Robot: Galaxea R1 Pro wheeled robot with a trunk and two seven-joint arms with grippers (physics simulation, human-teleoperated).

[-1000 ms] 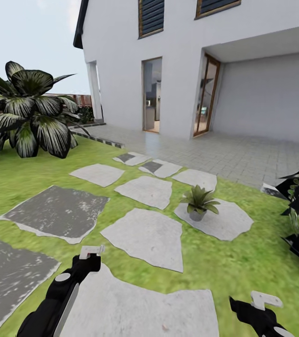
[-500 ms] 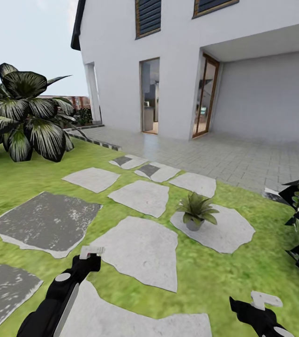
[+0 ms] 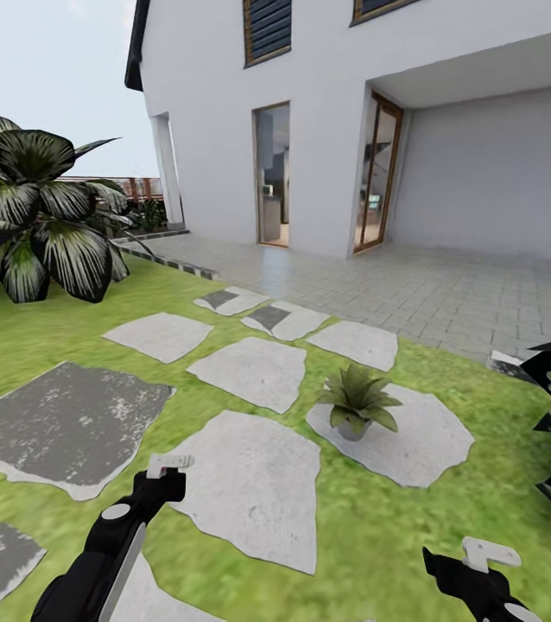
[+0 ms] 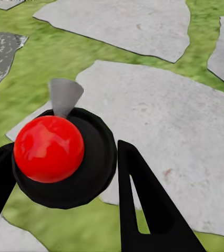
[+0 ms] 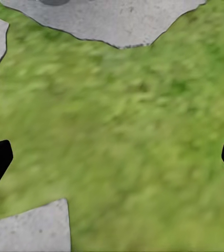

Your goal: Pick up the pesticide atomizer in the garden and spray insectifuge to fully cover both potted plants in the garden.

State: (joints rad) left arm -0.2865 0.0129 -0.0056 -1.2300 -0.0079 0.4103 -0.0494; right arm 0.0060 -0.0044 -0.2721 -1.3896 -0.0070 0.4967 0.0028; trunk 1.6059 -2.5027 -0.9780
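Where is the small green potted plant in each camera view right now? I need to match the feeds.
Head view: the small green potted plant is right of centre, standing on a pale grey stepping stone.
Left wrist view: not in it.
Right wrist view: a dark grey sliver at the picture's edge may be its pot; cannot tell.
Shared landmark: the green lawn between pale stones.

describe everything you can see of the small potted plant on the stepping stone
The small potted plant is a low rosette of pointed, dull-green leaves spreading outward from a small rounded grey pot that shows beneath them. It stands upright on a pale grey, irregular stepping stone set in the green lawn, towards that stone's left edge. Nothing else touches it. It sits ahead of the robot, between the two arms' lines, with the white house behind it.
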